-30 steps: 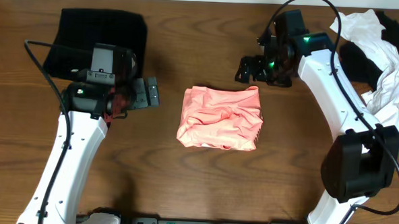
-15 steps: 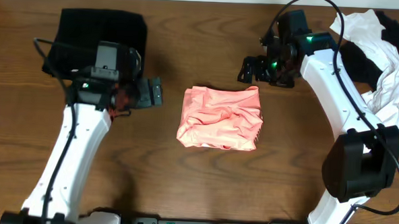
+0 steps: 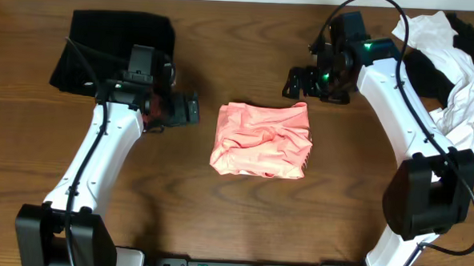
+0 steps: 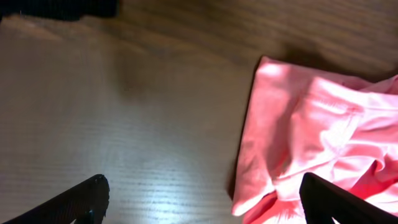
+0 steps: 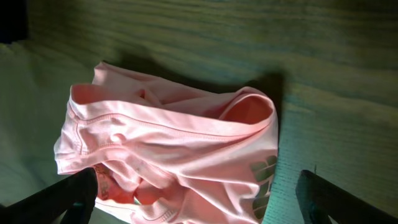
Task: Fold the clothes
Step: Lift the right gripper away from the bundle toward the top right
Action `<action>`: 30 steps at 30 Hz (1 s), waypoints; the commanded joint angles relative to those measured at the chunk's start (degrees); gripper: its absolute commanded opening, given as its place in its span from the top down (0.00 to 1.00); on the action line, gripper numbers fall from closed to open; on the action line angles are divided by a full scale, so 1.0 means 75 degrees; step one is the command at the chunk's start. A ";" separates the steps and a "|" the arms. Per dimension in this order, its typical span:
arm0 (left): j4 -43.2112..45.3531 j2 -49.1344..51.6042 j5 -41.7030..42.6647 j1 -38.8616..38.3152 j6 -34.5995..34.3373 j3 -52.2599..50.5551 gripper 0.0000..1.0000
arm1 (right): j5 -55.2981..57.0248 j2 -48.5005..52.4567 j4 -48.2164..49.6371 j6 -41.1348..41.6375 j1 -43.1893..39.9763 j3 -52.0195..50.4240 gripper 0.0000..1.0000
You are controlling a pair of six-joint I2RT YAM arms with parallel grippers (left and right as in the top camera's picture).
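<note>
**Pink shirt bundled mid-table, both grippers wide and empty**

The shirt (image 3: 262,140) lies in the middle of the table (image 3: 217,220) as a rough, rumpled square. Its edges are uneven, and the right wrist view shows a loose loop of hem standing open at one corner.

The left gripper (image 3: 188,109) hangs just beside the shirt's left edge. Its fingers (image 4: 74,202) are spread wide with nothing between them. The right gripper (image 3: 295,79) hangs near the shirt's far right corner, likewise spread wide and empty. Neither touches the cloth.

A neat black rectangle (image 3: 112,47) sits at the far left. A heap (image 3: 462,91) of white and black garments waits at the far right.

The shirt looks crumpled and not yet folded, so the step in hand is probably spreading it out before folding.

- **Where to grip:** Each gripper should come down on an outer edge, not the puffy middle, and pinch the top layer at that edge. A deep bite would lift every layer and keep the bundle bunched.
- **The open loop:** The right side should take this corner first, since it already stands open.
- **The fold itself:** Once the shirt is spread flat, both arms should lift together, carry the edge low across the cloth, lay it flush with the opposite edge, and let go only once it rests flat.
- **The main risk:** Dragging the whole bundle across the wood instead of spreading it
</note>
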 commanded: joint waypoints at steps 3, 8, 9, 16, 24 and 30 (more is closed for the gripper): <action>0.0201 0.0032 0.0041 0.0020 0.0067 -0.0087 0.02 | 0.0026 -0.0122 -0.0047 -0.0131 -0.0050 0.0143 0.01; 0.0192 0.0032 0.0041 0.0020 0.0067 -0.0087 0.02 | 0.0026 -0.0122 -0.0052 -0.0131 -0.0047 0.0143 0.01; 0.0195 0.0032 0.0041 0.0017 0.0067 -0.0087 0.02 | 0.0026 -0.0122 -0.0052 -0.0131 -0.0047 0.0143 0.01; 0.0195 0.0032 0.0038 0.0020 0.0067 -0.0087 0.02 | 0.0026 -0.0122 -0.0064 -0.0134 -0.0047 0.0143 0.01; 0.0256 0.0032 0.0589 0.0017 0.0070 -0.0087 0.02 | 0.0204 -0.0122 -0.0064 -0.0134 -0.0050 0.0143 0.01; 0.0399 0.0032 0.1043 0.0020 0.0096 -0.0087 0.02 | 0.0399 -0.0122 -0.0064 -0.0134 -0.0099 0.0143 0.01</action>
